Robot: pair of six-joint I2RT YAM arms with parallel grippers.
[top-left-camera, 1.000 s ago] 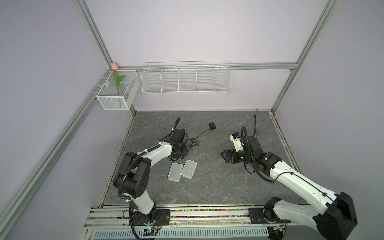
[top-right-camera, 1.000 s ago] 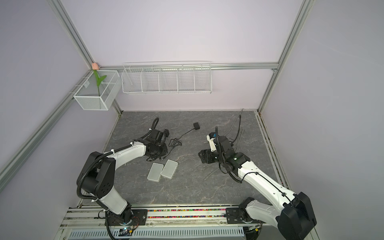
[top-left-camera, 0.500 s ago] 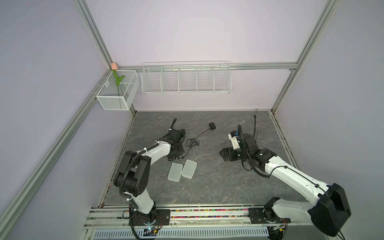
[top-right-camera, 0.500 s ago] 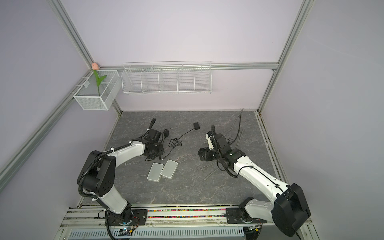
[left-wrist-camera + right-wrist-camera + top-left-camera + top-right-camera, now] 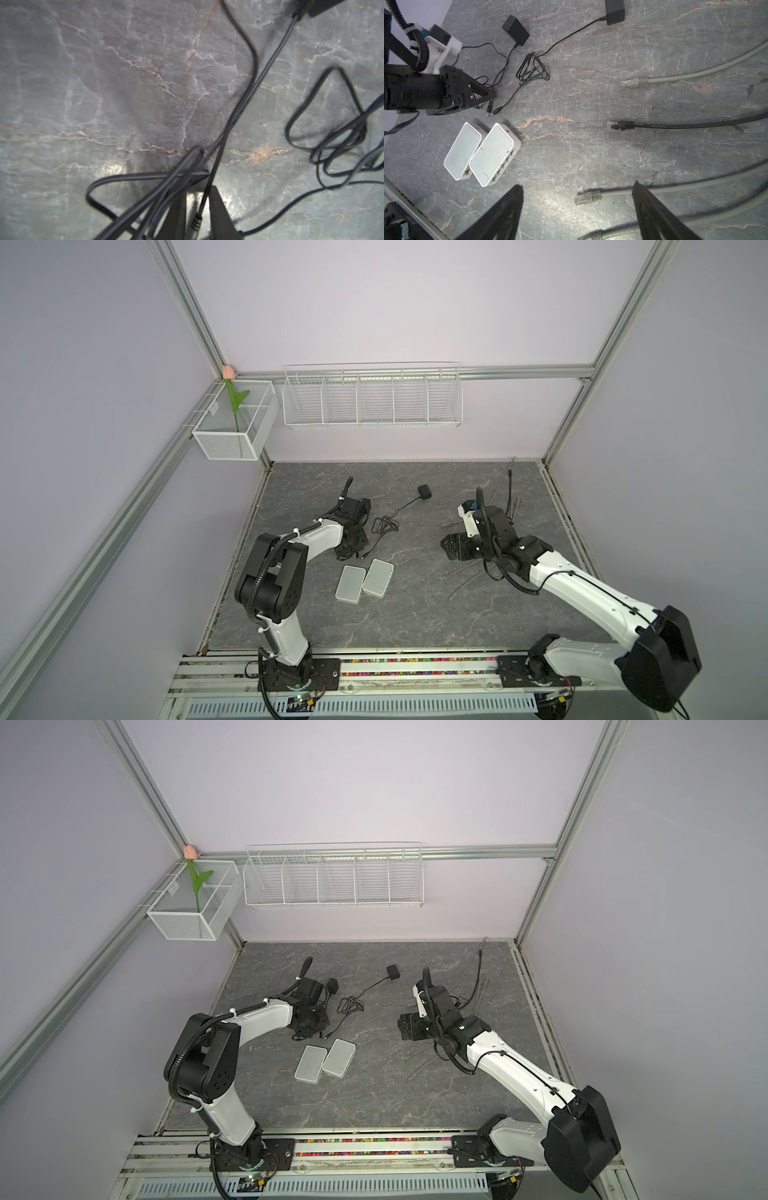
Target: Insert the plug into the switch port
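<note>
The small black barrel plug (image 5: 196,221) on its thin black cord (image 5: 245,99) is pictured at the lower edge of the left wrist view. It lies on the grey marbled bench (image 5: 124,83) between the fingers of the left end effector (image 5: 197,193). These are set narrowly apart, with bench showing either side of the cord, so nothing is pinched. A white rectangular plastic switch (image 5: 378,577), touching a second switch (image 5: 350,584), is seen just below, near the centre of a top view. The right end effector (image 5: 577,185) is shown wide open and empty above loose grey network cables (image 5: 588,197). The ribbed collar is best pinched squarely, clear of the tangled loops. The power port cannot be made out.
</note>
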